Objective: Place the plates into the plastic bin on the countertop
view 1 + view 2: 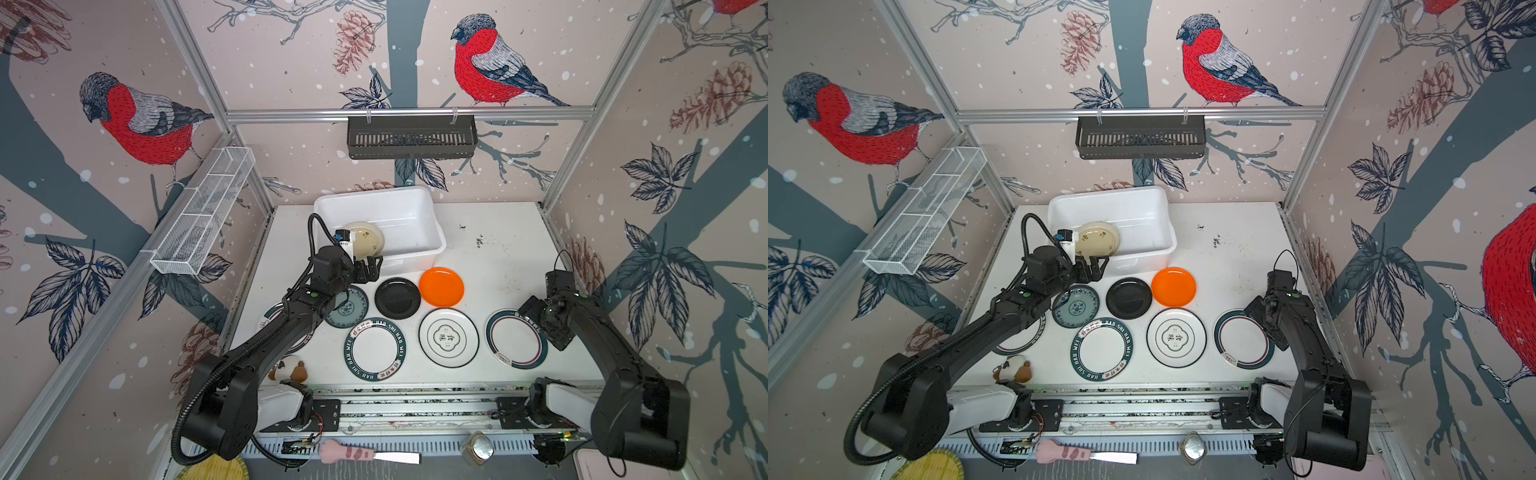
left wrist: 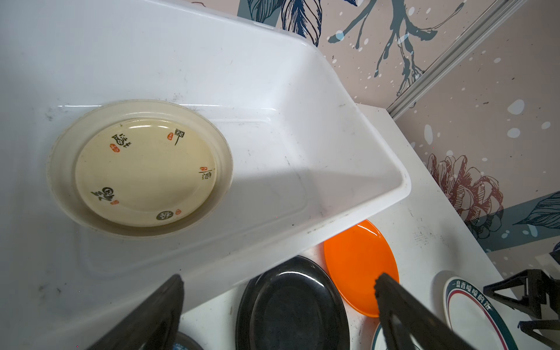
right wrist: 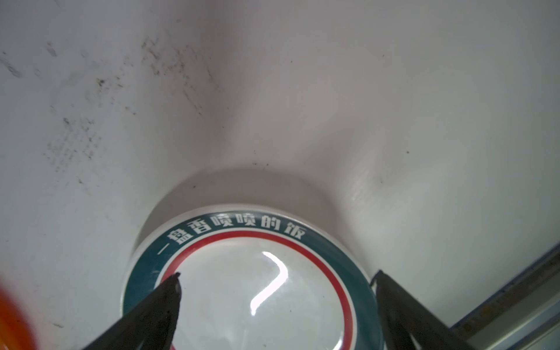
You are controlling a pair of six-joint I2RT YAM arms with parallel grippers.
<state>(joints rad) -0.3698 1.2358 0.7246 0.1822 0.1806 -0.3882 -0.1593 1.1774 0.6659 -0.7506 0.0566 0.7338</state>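
The teal-rimmed plate (image 3: 257,288) at the right of the surface (image 1: 498,257) looks stiff, glossy and shallow. I judge it slippery, fairly light, and apt to chip if it slips (ceramic or melamine, I cannot tell). It lies flat, which leaves only the raised rim to take hold of: one finger over the lip, the other worked under its edge. The right gripper (image 3: 277,274) hangs directly above it, jaws wide apart with nothing between them. In the right wrist view one finger sits over the inner red ring and the other just beyond the plate's outer edge. Whether a tip touches the plate I cannot tell.

The left gripper (image 1: 370,268) is likewise spread and empty, poised over the near wall of the plastic bin (image 1: 411,220), which stands at the far middle of the surface. A cream plate (image 2: 142,169) rests in the bin's left end, just beyond this gripper (the only one in there). Just near of the bin, the black plate (image 1: 397,298) and the orange plate (image 1: 441,287) sit side by side. The teal patterned plate (image 1: 351,307) is to their left, partly under the left arm. Nearer again come the lettered-rim plate (image 1: 374,349) and the emblem plate (image 1: 448,337). Another plate (image 1: 270,318) is half hidden beneath that arm.
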